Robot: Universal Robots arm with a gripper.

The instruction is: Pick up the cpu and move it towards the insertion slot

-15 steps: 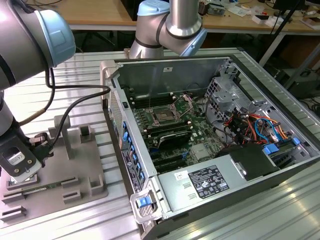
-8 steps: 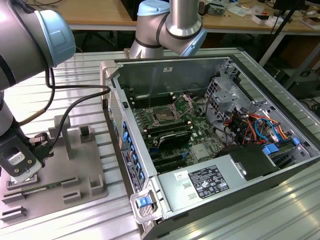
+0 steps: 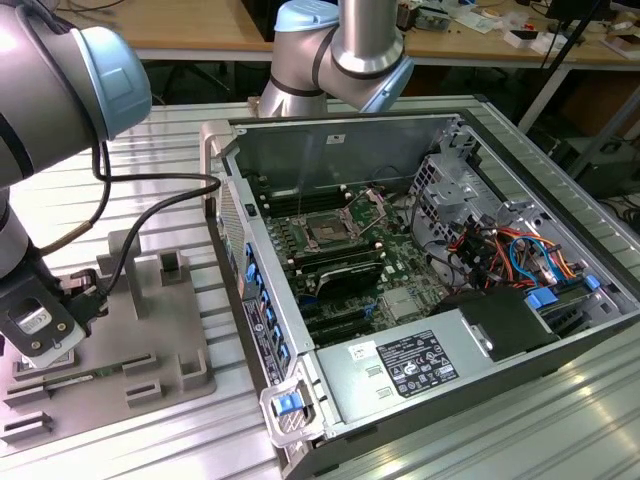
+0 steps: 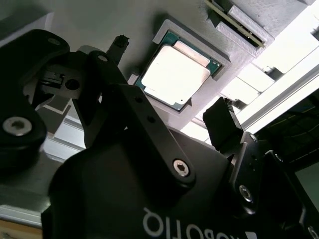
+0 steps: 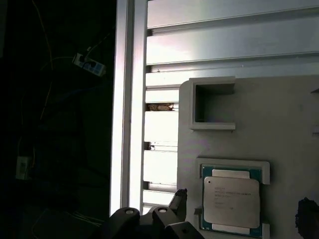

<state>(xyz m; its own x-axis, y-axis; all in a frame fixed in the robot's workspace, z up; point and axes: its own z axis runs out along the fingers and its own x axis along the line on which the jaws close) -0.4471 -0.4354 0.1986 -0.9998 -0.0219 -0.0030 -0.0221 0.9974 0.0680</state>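
The cpu is a flat square chip with a pale metal face and a green rim. It lies in a recess of the grey plastic tray. In both wrist views my gripper is open just above it, one dark fingertip on each side of the chip and neither touching it. The first wrist view shows the cpu between the same fingertips. In the exterior view my gripper hangs over the tray at the exterior view's left. The insertion slot sits on the motherboard inside the open computer case, its clamp plate raised.
The case wall stands between the tray and the motherboard. Raised blocks rise from the tray. A black cable runs from the arm across the ribbed metal table. Drive cages and wiring fill the case's right side.
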